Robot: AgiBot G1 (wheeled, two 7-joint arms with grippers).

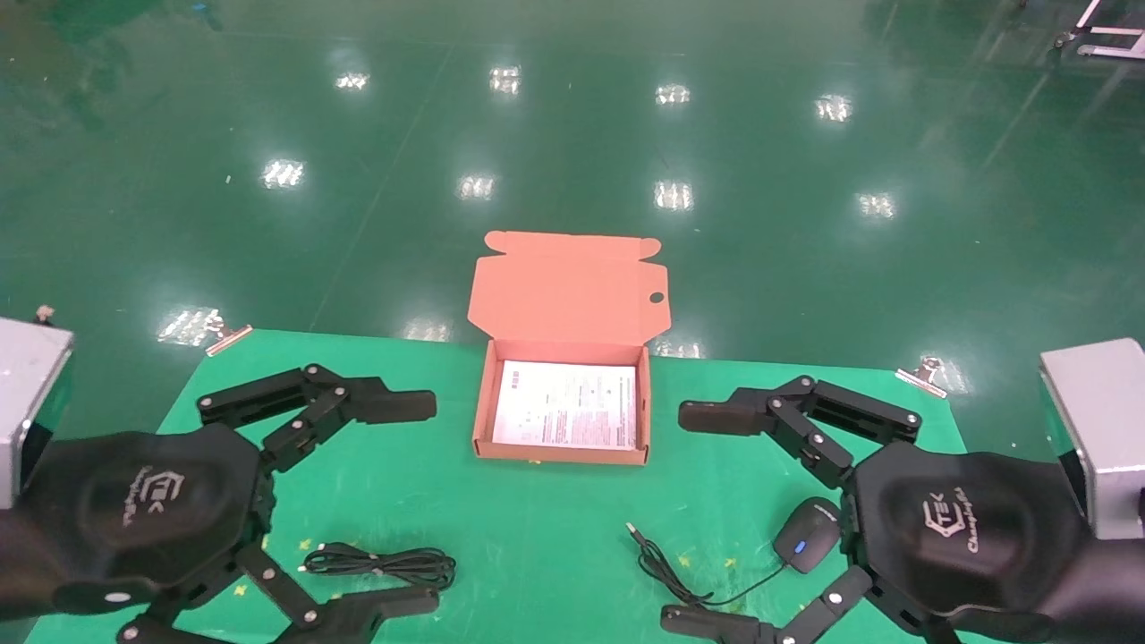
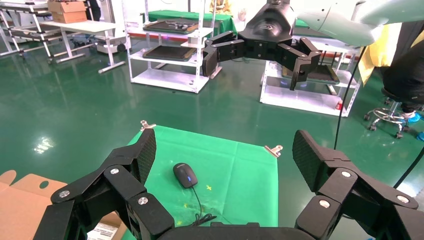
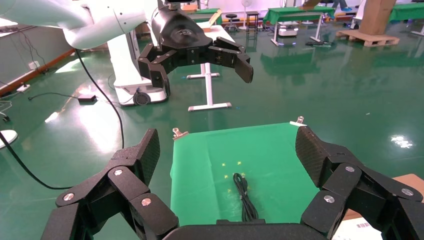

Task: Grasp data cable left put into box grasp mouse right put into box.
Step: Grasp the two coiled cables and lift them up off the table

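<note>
Both grippers, left (image 1: pixel 358 501) and right (image 1: pixel 747 514), hang wide open, holding nothing. The floppy cable (image 1: pixel 380 563) looks light; pinch its middle. The mouse (image 1: pixel 807 534) is hard, smooth. The box (image 1: pixel 564 410) sits open.

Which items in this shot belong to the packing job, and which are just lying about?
Job items:
data cable, bundled near the left gripper
mouse, by the right gripper
box, lid open, white sheet inside

Lying about:
green table cloth
metal clips at its far corners
shelving racks across the floor
</note>
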